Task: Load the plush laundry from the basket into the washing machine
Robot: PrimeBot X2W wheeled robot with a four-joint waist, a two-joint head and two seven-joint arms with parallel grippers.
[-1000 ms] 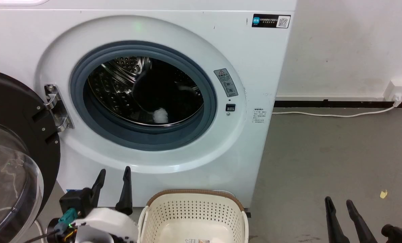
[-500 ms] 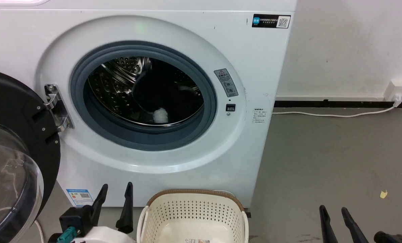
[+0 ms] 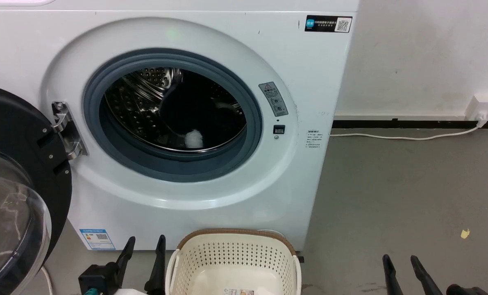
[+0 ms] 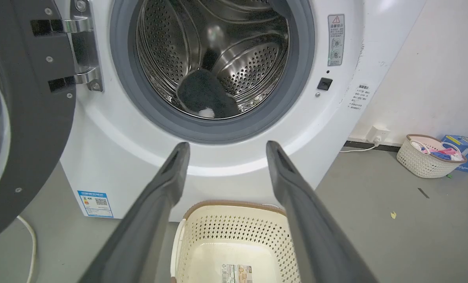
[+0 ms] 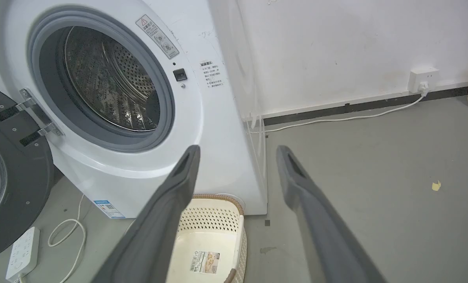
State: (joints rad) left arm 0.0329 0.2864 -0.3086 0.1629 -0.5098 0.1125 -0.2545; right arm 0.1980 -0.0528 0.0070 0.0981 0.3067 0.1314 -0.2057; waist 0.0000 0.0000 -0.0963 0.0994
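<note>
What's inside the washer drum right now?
The plush laundry, black with a white patch, lies on the floor of the steel drum, just behind the grey door seal. Anything under it is covered.

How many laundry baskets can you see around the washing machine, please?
2: the cream basket stands before the washing machine; a second basket, holding coloured items, sits by the wall beside a blue box.

Plush laundry (image 4: 204, 94) in washing machine (image 3: 309, 82) drum; basket (image 3: 233, 262) on floor before it.
</note>
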